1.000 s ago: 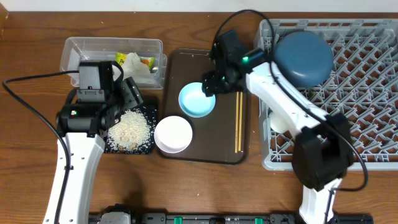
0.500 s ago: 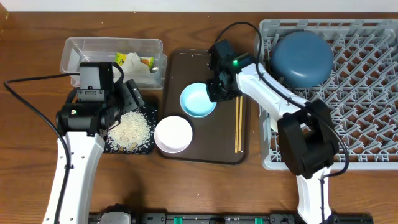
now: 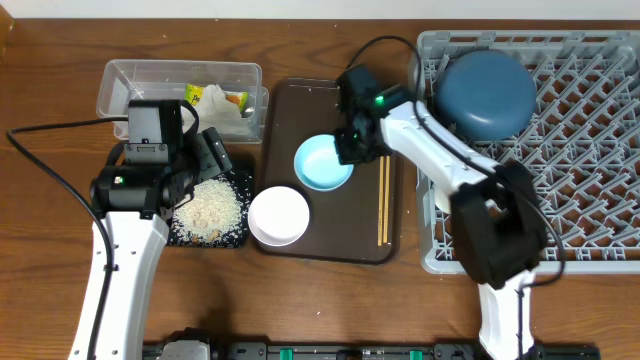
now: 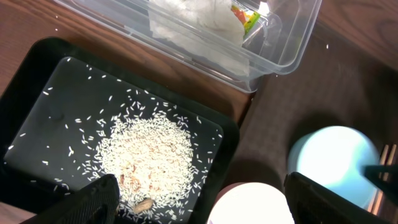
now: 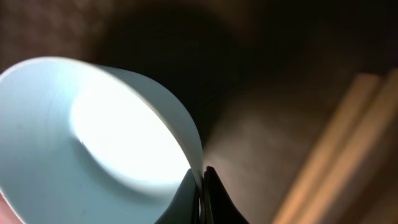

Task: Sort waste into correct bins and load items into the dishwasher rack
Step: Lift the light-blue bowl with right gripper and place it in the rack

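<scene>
Two bins sit at the left of the counter (image 3: pixel 50 250). At the back we see the clear tub (image 3: pixel 130 80), which holds the crumpled white napkin (image 3: pixel 228 115) and the yellow-orange wrapper (image 3: pixel 205 97), both at its right end. Just in front of it, the black tray (image 4: pixel 43 106) carries a loose heap of rice (image 3: pixel 210 208), with stray grains scattered out toward its walls. The left gripper (image 3: pixel 208 150) hangs over this tray with its fingers spread wide and nothing between them.

Beside the bins lies the brown tray (image 3: pixel 340 235), which bears three things. The white bowl (image 3: pixel 279 216) stands at its front left corner. The chopsticks (image 3: pixel 383 200) lie side by side along its right edge. The light-blue bowl (image 3: pixel 323 163) sits near the middle, toward the back. Both bowls show bare insides.

The right gripper (image 3: pixel 352 148) is clamped on the light-blue bowl's right rim. In the right wrist view we see its two fingers (image 5: pixel 211 186) pinched together with the thin rim between them. The bowl looks tipped there, with a dark shadow beneath it, and we cannot tell whether it is clear of the brown tray.

At the right stands the rack (image 3: pixel 590 150), and the dark-blue plate (image 3: pixel 488 95) rests in its back left part.
</scene>
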Available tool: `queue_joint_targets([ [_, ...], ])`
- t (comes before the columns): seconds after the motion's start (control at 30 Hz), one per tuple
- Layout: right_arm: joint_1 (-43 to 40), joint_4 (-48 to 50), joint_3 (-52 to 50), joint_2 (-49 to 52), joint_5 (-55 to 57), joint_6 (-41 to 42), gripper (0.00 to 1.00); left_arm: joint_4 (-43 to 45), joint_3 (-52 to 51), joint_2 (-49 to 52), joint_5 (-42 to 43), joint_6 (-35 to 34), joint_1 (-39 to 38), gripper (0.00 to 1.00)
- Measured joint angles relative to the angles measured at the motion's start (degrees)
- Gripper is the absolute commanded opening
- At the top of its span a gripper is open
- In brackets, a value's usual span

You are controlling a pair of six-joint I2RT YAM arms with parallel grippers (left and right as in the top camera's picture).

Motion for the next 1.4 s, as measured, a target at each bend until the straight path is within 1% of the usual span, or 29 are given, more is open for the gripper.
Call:
queue_joint_targets([
  [0.07,-1.4,-2.7,-0.1,-5.4,1.9,-0.2,0.01,0.0,0.0,0.0,0.0,0.0,0.0,0.87],
  [0.17,-4.5,-6.5,-0.1,-16.7,6.9,0.1,0.01,0.0,0.0,0.0,0.0,0.0,0.0,0.87],
  [0.3,-9.7,-13.8,1.0,-33.2,18.4,2.3,0.01,0.0,0.0,0.2,0.0,0.0,0.0,0.87],
  [0.4,-12.9,-21.2,1.2,-41.5,28.9,4.7,0.01,0.0,0.0,0.2,0.0,0.0,0.0,0.88],
  [0.53,-16.8,-32.5,1.3,-46.9,42.7,9.0,0.02,0.0,0.0,0.2,0.0,0.0,0.0,0.87],
  [0.67,-19.4,-41.5,1.1,-46.8,52.8,12.0,0.01,0.0,0.0,0.2,0.0,0.0,0.0,0.87],
  [0.77,-20.2,-45.0,1.0,-44.6,58.1,12.8,0.01,0.0,0.0,0.2,0.0,0.0,0.0,0.87],
  [0.9,-20.2,-45.2,1.0,-39.9,62.4,13.0,0.01,0.0,0.0,0.2,0.0,0.0,0.0,0.87],
  [1.03,-20.2,-44.7,1.0,-33.0,68.4,13.0,0.01,0.0,0.0,0.2,0.0,0.0,0.0,0.88],
  [1.4,-20.2,-43.2,1.0,-15.1,80.0,13.0,0.01,0.0,0.0,0.2,0.0,0.0,0.0,0.88],
])
